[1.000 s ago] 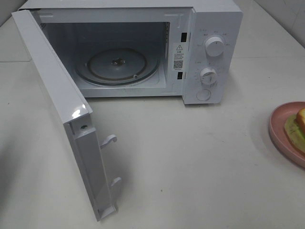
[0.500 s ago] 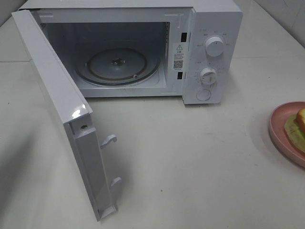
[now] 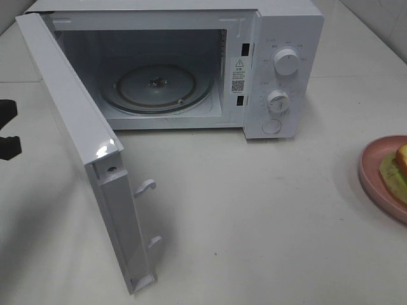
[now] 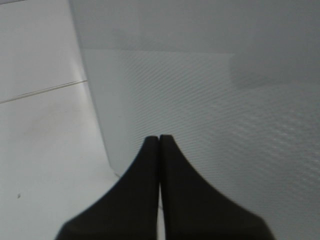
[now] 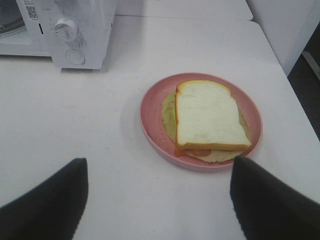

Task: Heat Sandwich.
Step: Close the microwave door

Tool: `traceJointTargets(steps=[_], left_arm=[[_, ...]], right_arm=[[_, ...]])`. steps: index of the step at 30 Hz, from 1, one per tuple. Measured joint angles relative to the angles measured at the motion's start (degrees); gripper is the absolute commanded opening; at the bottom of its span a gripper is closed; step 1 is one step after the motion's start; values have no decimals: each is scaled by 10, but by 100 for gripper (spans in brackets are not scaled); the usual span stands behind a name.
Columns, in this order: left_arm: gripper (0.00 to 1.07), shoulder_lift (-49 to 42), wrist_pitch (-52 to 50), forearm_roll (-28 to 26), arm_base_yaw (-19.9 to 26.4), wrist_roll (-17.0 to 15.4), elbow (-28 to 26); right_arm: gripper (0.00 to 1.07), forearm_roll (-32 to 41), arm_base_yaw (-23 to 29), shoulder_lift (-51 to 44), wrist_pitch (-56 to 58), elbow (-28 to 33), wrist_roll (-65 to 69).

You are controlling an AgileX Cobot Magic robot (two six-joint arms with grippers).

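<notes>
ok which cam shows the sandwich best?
Right wrist: the whole sandwich on the pink plate, unobstructed. Exterior high catches only a sliver at the frame edge. Left wrist shows none.

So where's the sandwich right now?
The sandwich lies on a pink plate at the table's right edge in the high view, right of the open microwave.

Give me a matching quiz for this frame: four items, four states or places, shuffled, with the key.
Items:
1. microwave door
2. sandwich
3. left hand
4. right hand

States:
A. shut, holding nothing
B. on the pink plate
C. swung wide open
D. open, near the plate, apart from it

Pairs: 1-C, 2-B, 3-A, 4-D
</notes>
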Motion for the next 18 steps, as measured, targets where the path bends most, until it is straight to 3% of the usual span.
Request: traceJointTargets(steps=[8,18], left_arm=[[0,34,-7,-91,-85,47,-3],[0,58,-5,-195,-157,73,-31]], right_arm=[[75,0,0,0,0,0,0],[75,0,0,0,0,0,0]])
